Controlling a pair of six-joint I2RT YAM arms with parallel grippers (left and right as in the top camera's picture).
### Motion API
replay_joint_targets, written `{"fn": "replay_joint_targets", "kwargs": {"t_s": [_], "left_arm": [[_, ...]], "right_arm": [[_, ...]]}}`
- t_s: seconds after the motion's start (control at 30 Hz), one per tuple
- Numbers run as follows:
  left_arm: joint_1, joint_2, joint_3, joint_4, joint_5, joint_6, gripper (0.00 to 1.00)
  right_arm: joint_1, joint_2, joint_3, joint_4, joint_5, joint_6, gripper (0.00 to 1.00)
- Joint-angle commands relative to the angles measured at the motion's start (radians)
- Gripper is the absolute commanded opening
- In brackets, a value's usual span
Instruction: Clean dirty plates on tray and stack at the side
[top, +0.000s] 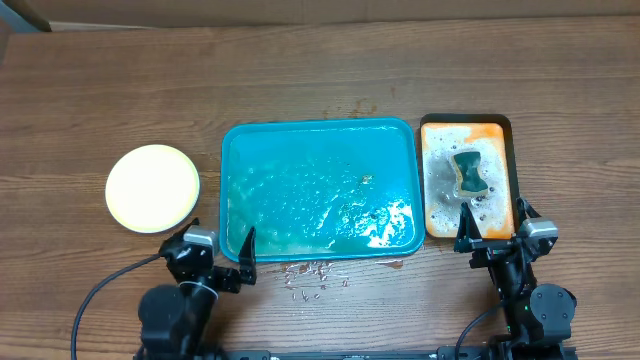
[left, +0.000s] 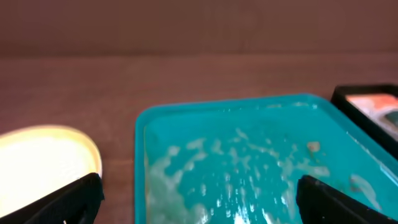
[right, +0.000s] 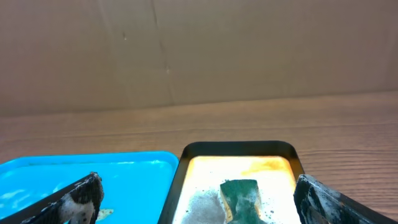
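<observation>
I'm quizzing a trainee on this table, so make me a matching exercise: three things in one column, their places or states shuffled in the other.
1. plate
2. teal tray
3. sponge

A. lies in the orange tray
B. wet and soapy, in the middle
C. left of the teal tray

Pairs: 1-C, 2-B, 3-A

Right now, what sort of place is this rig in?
Likely a lab bench staged as a dishwashing station, not a real kitchen: a wooden table with a cardboard backdrop, a soapy teal tray, and a sponge in a sudsy orange tray.
</observation>
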Motion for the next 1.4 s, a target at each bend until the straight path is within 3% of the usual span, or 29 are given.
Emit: {"fn": "replay_joint_targets", "kwargs": {"t_s": [0.0, 0.23, 0.37, 0.5, 1.37], "left_arm": [[-0.019, -0.049, -0.074, 0.108, -0.056, -0.037, 1.00], [-0.020, -0.048, -0.218, 0.489, -0.077, 0.000, 1.00], [-0.020, -0.048, -0.216, 0.463, -0.072, 0.050, 1.00], [-0.020, -0.048, -0.216, 0.326, -0.067, 0.045, 1.00], [-0.020, -0.047, -0.216, 0.331, -0.070, 0.047, 1.00]], "right_arm": [[0.000, -0.008, -0.010, 0.007, 0.007, -0.003, 1.00], [0.000, -0.008, -0.010, 0.007, 0.007, -0.003, 1.00], [0.000, -0.008, -0.010, 0.007, 0.007, -0.003, 1.00], [0.000, -0.008, -0.010, 0.007, 0.007, -0.003, 1.00], [0.000, -0.008, -0.010, 0.007, 0.007, -0.003, 1.00]]}}
